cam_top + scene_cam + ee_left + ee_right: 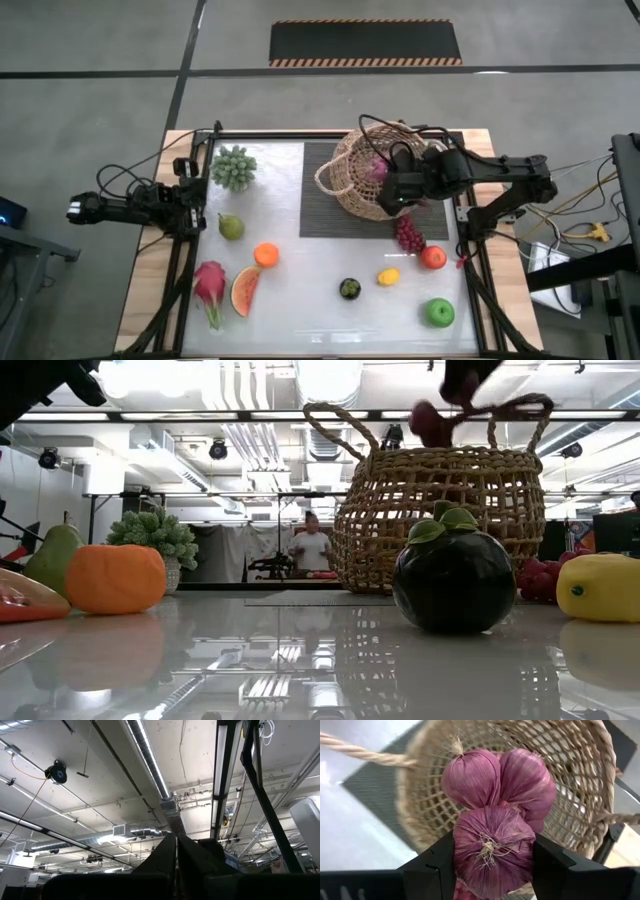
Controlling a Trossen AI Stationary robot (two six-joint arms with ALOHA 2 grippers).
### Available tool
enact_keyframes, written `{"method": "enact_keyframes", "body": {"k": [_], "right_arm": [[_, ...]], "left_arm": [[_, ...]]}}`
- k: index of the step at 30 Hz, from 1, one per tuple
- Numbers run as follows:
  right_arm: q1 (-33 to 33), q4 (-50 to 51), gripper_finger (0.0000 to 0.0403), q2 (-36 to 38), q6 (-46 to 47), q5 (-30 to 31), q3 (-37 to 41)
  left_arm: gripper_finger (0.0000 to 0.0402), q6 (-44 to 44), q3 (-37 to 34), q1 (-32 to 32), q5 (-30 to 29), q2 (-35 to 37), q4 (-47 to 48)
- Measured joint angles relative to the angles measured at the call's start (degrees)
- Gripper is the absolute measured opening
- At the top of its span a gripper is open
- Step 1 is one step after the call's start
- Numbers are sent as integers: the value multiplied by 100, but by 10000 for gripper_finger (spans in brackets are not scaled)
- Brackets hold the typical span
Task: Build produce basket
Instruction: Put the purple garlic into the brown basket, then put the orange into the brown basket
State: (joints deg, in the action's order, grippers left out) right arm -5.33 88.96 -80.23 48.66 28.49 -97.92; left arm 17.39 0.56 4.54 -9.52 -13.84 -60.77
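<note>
Three purple onions (495, 820) clamped in right hand (492, 865), half-hiding basket (580, 775) interior.

Overhead and table-level views (level, close) share the basket (365, 170)

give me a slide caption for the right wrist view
Right gripper holds a cluster of purple bulbs above the open wicker basket, poised to drop it in.

Tan woven basket (362, 172); purple papery onions (495, 820); dark ribbed mat (320, 200); glossy white worktop (300, 310).
</note>
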Motion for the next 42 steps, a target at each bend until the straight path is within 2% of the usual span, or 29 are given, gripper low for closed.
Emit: {"method": "enact_keyframes", "body": {"k": [7, 20, 24, 36, 42], "right_arm": [[371, -723, 177, 143, -87, -56, 842], [1017, -2612, 181, 105, -935, -142, 1642], [1100, -3053, 198, 32, -1152, -148, 1669], [1173, -3229, 274, -111, -1243, -255, 1677], [1159, -3253, 290, 64, -1191, -347, 1676]], "left_arm": [[0, 0, 0, 0, 0, 1, -4], [0, 0, 0, -1, 1, 1, -7], [0, 0, 0, -1, 2, 0, -15], [0, 0, 0, -2, 2, -1, -26], [0, 0, 0, -2, 2, 1, -26]]}}
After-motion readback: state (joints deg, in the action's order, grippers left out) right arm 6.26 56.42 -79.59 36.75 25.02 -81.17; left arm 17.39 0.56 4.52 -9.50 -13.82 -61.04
